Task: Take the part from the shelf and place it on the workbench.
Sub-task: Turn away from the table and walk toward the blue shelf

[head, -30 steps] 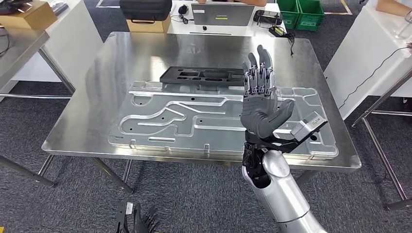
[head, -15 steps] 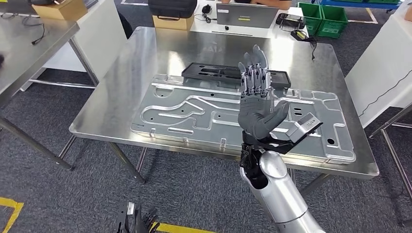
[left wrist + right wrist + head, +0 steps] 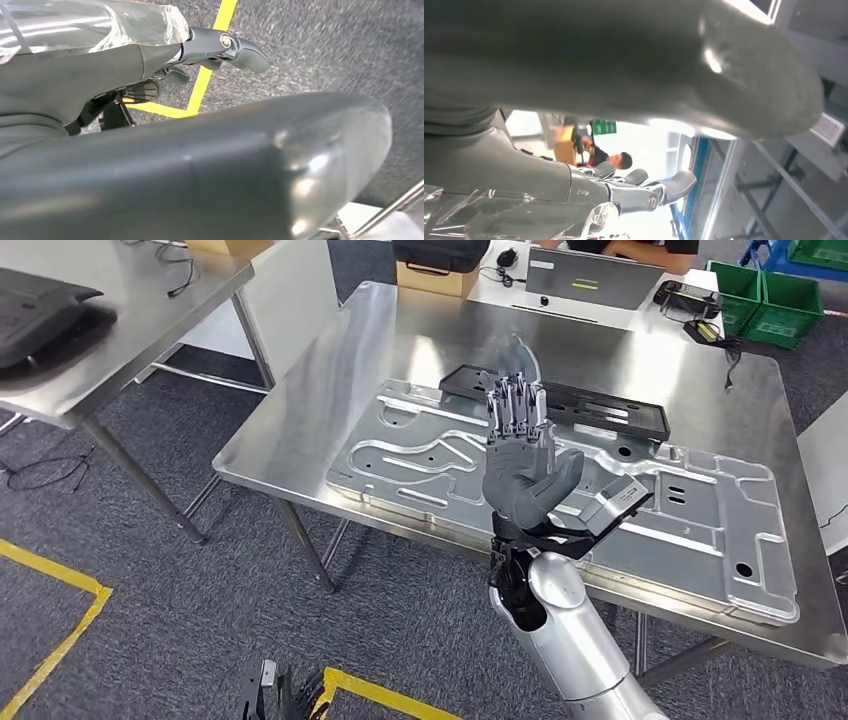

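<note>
1. The right hand [image 3: 522, 465] is hovering raised over the workbench's [image 3: 300, 430] near edge, fingers straight and spread, holding nothing.
2. The black part [image 3: 590, 408] is lying on the far side (already off the shelf).
3. The left hand [image 3: 285, 695] is hanging low; its grasp is unclear. Best to keep the raised arm well above the part.

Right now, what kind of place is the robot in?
Probably a factory test floor or workshop: a stainless steel workbench carries a large machined metal plate, yellow floor tape marks zones, and green bins stand behind.
</note>
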